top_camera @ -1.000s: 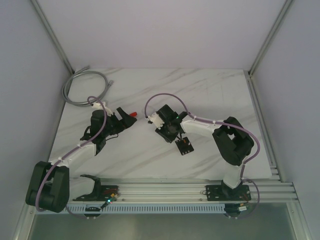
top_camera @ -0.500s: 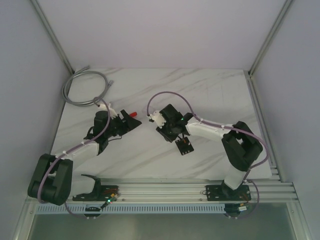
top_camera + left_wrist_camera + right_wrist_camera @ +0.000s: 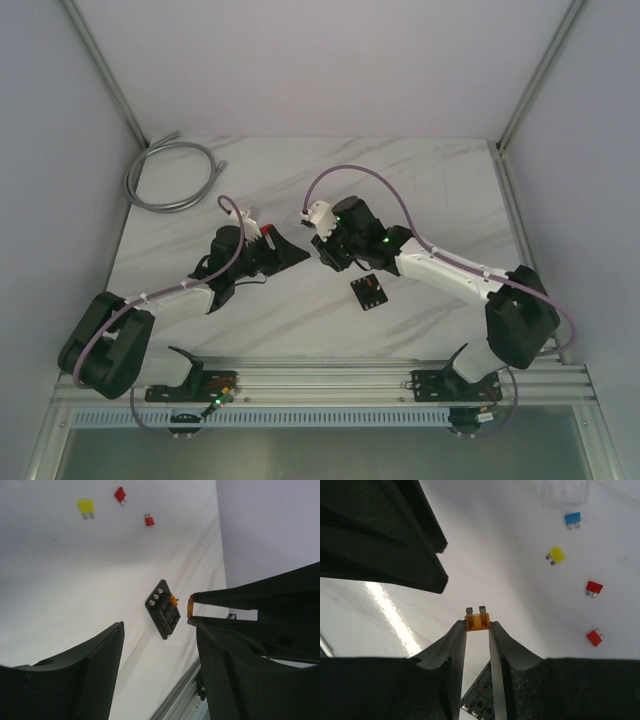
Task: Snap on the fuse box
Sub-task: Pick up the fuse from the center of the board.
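Showed a white marble-veined tabletop (image 3: 430,180) boxed in by plain lilac walls. Found the small flat black square plastic fuse box (image 3: 368,291) lying flat toward the near edge, a little right of the middle, touched by neither arm. Made out ribbed slots and three silvery screw heads on its top, plus a small orange piece at one side, too small to name.

Caught the right gripper (image 3: 477,626) near the box, on its side toward the left edge, pinching a small translucent orange blade fuse (image 3: 477,621) by its narrow edges, two metal prongs pointing out past the fingertips. Saw the left gripper (image 3: 160,630) spread wide and empty, close by.

Judged the step as handing that fuse to the left gripper. Best done by bringing the left fingers around the fuse, closing them, then opening the right gripper. Worth later bracing the light box with the free gripper, given the glossy top.

Noted hard matte black finger shells, finely dotted on the inner faces. Counted loose plastic pieces beyond the fingertips: a blue fuse (image 3: 572,519), a yellow fuse (image 3: 556,555), two red fuses (image 3: 594,587), and a small clear square plastic cover (image 3: 562,491). Spotted a coiled grey cable (image 3: 170,175) at the far-left corner.
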